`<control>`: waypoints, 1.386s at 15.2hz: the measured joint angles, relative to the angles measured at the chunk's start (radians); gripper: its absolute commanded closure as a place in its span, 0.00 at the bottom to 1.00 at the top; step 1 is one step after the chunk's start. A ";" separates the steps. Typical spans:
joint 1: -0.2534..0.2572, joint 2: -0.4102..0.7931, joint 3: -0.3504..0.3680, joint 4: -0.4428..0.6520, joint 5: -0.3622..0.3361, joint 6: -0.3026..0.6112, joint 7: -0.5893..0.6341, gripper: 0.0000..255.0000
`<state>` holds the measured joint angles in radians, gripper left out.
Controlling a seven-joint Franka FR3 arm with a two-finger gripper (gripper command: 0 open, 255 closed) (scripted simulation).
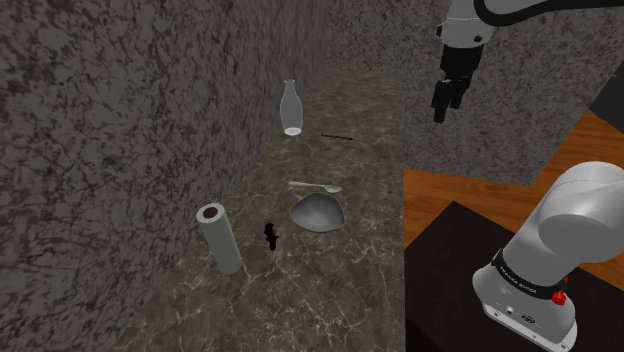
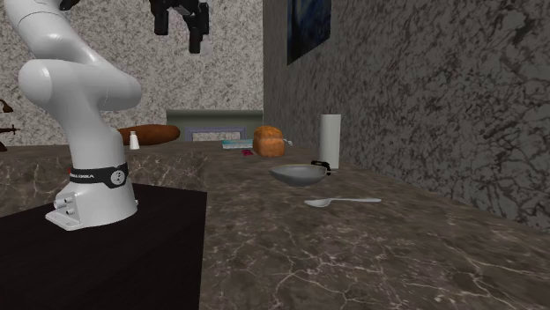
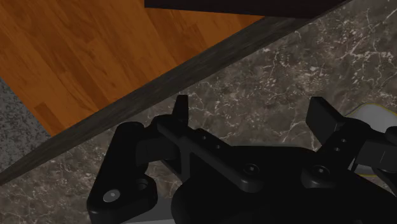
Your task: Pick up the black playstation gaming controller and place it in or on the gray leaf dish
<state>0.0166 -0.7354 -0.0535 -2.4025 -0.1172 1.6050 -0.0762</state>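
The small black controller [image 1: 271, 235] lies on the dark marble counter [image 1: 330, 300], between a grey upright roll [image 1: 221, 238] and the gray leaf dish [image 1: 318, 211]. In the second exterior view the dish [image 2: 298, 173] sits mid-counter with a bit of the black controller [image 2: 323, 165] showing just behind its rim. My gripper [image 1: 447, 100] hangs high in the air, well off from both and near the counter's edge, open with nothing between its fingers. It also appears at the top of the second exterior view [image 2: 179, 31]. In the wrist view the gripper [image 3: 251, 108] looks down on counter edge and wood floor.
A spoon [image 1: 316, 186] lies just beyond the dish, and a pale bottle [image 1: 290, 108] stands further back by the stone wall. A thin dark stick [image 1: 337, 137] lies near the bottle. A bread loaf [image 2: 269, 141] sits far down the counter. Wood floor [image 3: 95, 57] borders the counter.
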 measured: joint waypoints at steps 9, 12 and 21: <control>0.052 0.079 0.127 -0.064 0.090 0.149 0.177 0.00; 0.072 0.132 0.181 -0.074 0.122 0.217 0.251 0.00; 0.111 0.365 0.340 -0.038 0.161 0.433 0.477 0.00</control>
<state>0.1276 -0.3708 0.2866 -2.4402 0.0435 2.0376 0.4012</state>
